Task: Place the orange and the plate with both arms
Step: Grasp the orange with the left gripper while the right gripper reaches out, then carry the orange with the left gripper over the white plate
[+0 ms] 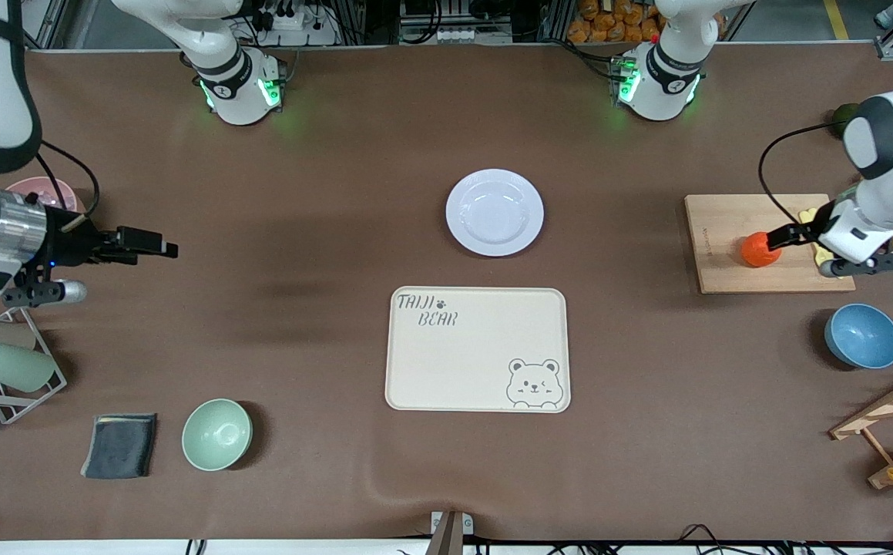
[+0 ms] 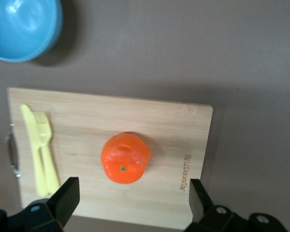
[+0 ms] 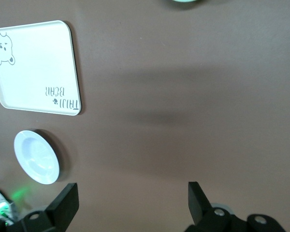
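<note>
Left gripper (image 2: 130, 200) spread wide over orange (image 2: 125, 158) (on board (image 2: 174, 130))

Front view: high camera, looking down across the whole table (image 1: 323, 231), robot bases along its top edge. Left wrist view: looks straight down, close, on the cutting board (image 2: 111, 154) and orange (image 2: 125, 158); both also show in the front view. Right wrist view: higher, angled wide over bare table, sharing plate (image 3: 36, 156) and tray (image 3: 36, 67) with the front view.
</note>
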You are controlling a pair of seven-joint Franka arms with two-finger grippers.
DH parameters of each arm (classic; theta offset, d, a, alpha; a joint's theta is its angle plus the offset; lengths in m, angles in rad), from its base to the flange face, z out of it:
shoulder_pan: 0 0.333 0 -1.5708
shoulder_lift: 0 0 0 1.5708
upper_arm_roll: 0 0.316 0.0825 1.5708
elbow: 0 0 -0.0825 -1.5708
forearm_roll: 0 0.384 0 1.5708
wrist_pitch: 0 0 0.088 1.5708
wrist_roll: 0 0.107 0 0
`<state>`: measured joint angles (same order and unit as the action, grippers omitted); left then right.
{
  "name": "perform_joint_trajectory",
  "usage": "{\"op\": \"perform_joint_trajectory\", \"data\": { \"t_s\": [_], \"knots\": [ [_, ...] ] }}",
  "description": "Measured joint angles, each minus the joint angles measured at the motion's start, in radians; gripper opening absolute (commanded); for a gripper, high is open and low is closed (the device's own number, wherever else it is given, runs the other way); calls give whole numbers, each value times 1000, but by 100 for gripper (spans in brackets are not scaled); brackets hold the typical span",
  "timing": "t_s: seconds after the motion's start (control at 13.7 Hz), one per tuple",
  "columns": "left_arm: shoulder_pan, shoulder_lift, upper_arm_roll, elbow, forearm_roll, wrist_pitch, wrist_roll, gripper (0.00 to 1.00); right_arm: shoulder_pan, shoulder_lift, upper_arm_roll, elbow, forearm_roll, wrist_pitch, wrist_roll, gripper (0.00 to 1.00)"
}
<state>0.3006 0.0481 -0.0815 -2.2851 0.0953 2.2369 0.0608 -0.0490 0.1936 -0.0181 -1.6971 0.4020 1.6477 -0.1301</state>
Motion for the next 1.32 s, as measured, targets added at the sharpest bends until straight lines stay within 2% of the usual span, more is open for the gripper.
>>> {"op": "perform_joint_trajectory", "data": {
  "t_s": [0.29, 0.51, 0.95, 1.02, 1.24, 1.32],
  "knots": [
    [60, 68, 1, -112, 0, 174, 69, 100, -1, 60, 5, -1, 58, -3, 2, 100],
    [90, 126, 1, -112, 0, 223, 112, 100, 17, 93, 9, -1, 104, 10, 13, 100],
    [90, 158, -2, -112, 22, 246, 114, 100, 40, 187, 11, -4, 251, 22, 29, 100],
    [90, 171, -2, -111, 22, 253, 114, 85, 47, 202, 12, -4, 279, 24, 29, 100],
    [90, 198, -2, -109, 22, 269, 114, 23, 61, 247, 12, -11, 351, 27, 30, 100],
    [90, 197, -2, -105, 22, 269, 114, 6, 63, 256, 12, -17, 369, 34, 30, 100]
  ]
}}
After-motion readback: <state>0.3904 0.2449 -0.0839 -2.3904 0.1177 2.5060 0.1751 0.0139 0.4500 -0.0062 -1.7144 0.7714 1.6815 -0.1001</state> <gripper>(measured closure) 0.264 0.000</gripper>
